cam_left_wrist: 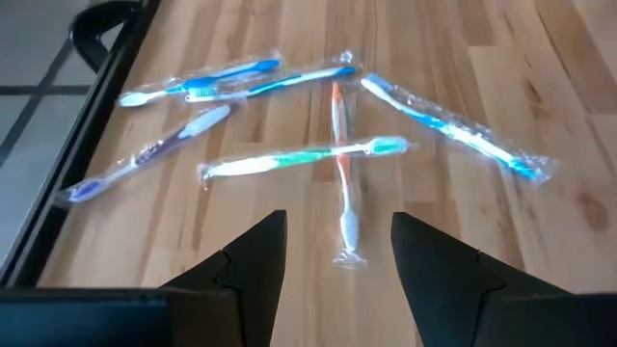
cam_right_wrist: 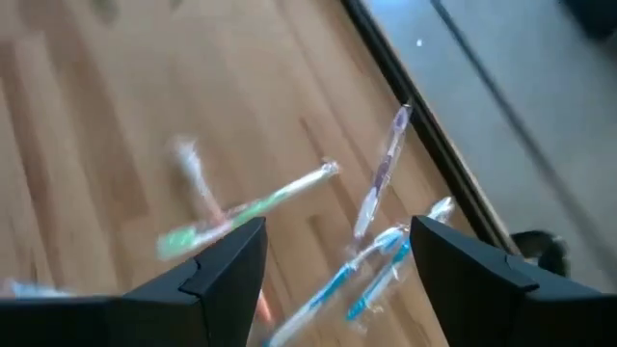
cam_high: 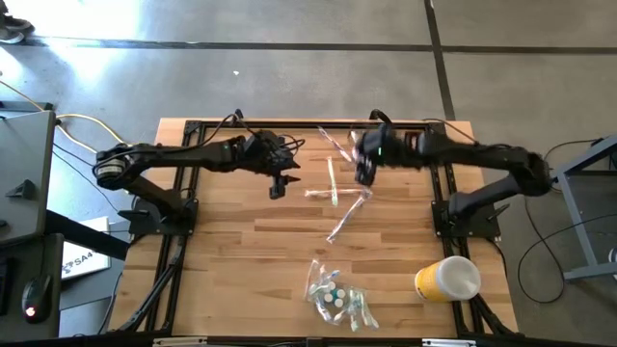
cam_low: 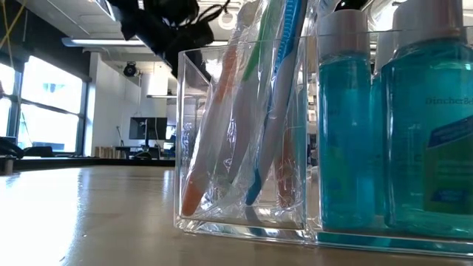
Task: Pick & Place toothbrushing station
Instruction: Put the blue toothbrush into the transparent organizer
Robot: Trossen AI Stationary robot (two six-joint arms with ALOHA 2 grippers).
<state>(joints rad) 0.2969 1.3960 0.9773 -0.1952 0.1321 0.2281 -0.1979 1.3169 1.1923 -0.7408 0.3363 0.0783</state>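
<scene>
Several toothbrushes in clear wrappers (cam_high: 334,188) lie scattered flat on the wooden table, toward its far middle. In the left wrist view I see a green one (cam_left_wrist: 304,159) crossed by an orange one (cam_left_wrist: 342,183), blue ones (cam_left_wrist: 453,130) and a purple one (cam_left_wrist: 145,159). My left gripper (cam_high: 278,188) (cam_left_wrist: 337,251) hovers open above the table just left of them. My right gripper (cam_high: 364,173) (cam_right_wrist: 333,260) hovers open above their right side. Near the front edge stands a clear organizer (cam_high: 337,297) (cam_low: 244,133) with wrapped toothbrushes upright in it and blue mouthwash bottles (cam_low: 429,125).
A yellow tub stands upright at the near right. Black frame rails (cam_high: 183,202) run along the table's left, right and far sides. Bare wood lies between the scattered brushes and the organizer.
</scene>
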